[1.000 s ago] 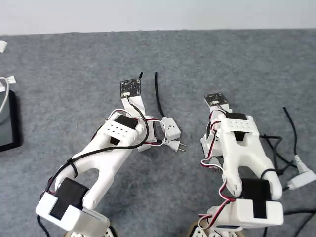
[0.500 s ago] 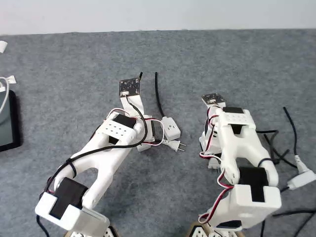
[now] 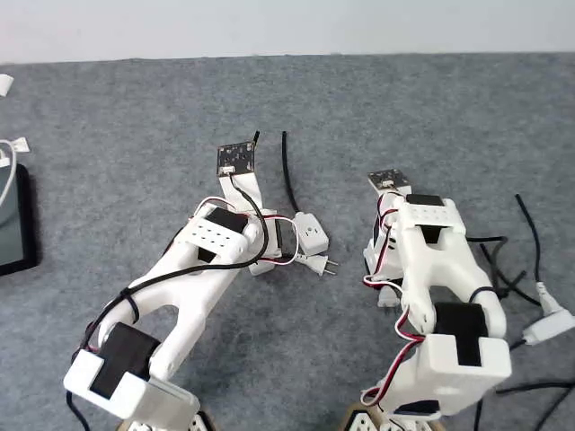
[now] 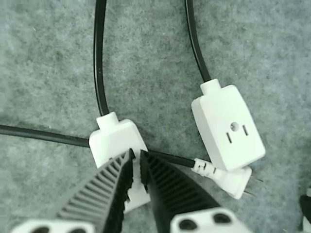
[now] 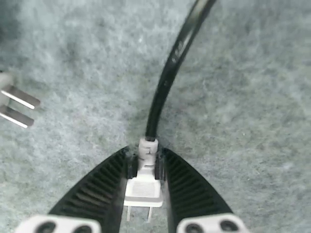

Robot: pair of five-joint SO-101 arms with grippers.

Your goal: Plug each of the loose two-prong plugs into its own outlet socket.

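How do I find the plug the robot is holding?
Find the grey table, then the right arm on it. Between that arm's black jaws sits a small white two-prong plug with a black cord running off. The other loose plug lies flat beside a socket; this one is pinched in the jaws.

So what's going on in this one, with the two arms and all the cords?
Two arms are working on plugs and sockets laid out on a grey surface. The right gripper is shut on a white two-prong plug, with the prongs left free. The left gripper hovers with its fingers nearly together over one white socket block. A second socket lies close by, face up and empty, with another loose plug right beside it.
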